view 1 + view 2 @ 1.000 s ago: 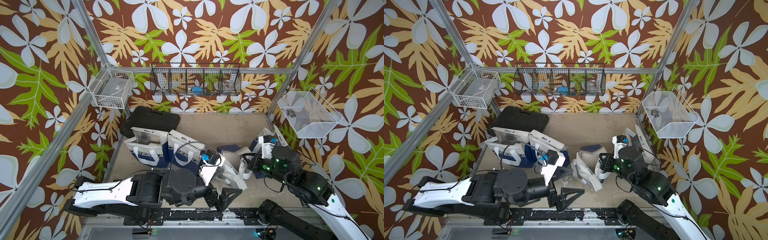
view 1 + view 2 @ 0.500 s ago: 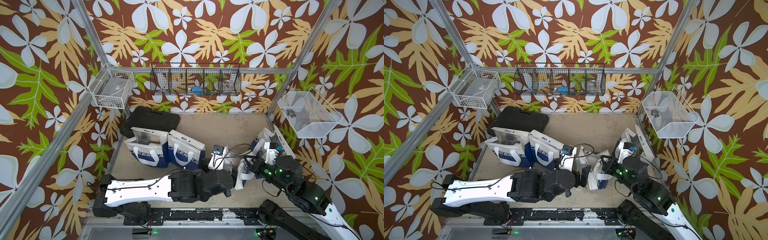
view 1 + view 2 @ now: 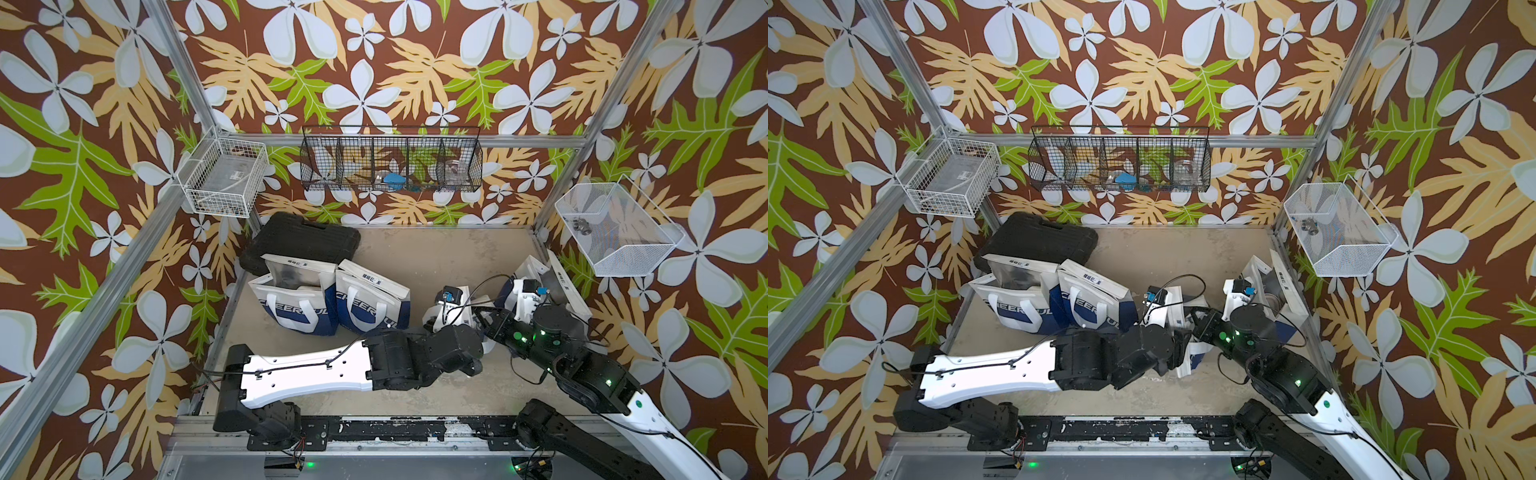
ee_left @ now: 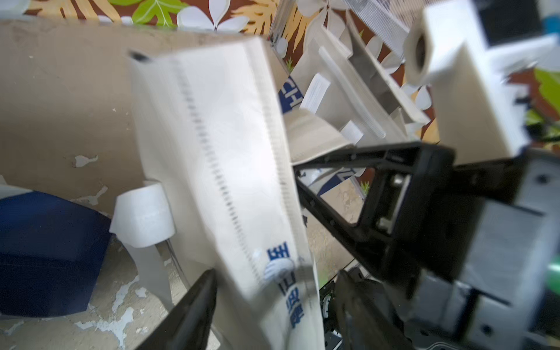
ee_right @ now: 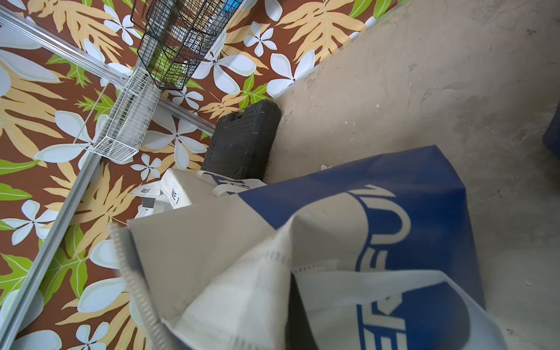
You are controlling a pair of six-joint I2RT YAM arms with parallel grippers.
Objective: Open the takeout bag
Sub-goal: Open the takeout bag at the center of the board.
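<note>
Straddles a white flap of the takeout bag (image 4: pixel 230 151) with the left gripper (image 4: pixel 277 274), jaws parted. Pinches another edge of it in the right gripper (image 4: pixel 298 168), jaws clenched.

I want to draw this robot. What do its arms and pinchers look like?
Both arms have a long white shell and chunky black joints: left arm, right arm. A thin black cable runs along the left arm's white part. Tiny green lights glow on the right arm's joints. Each wrist carries a white camera block with a blue plug. The fingers are black and pointed.
</note>
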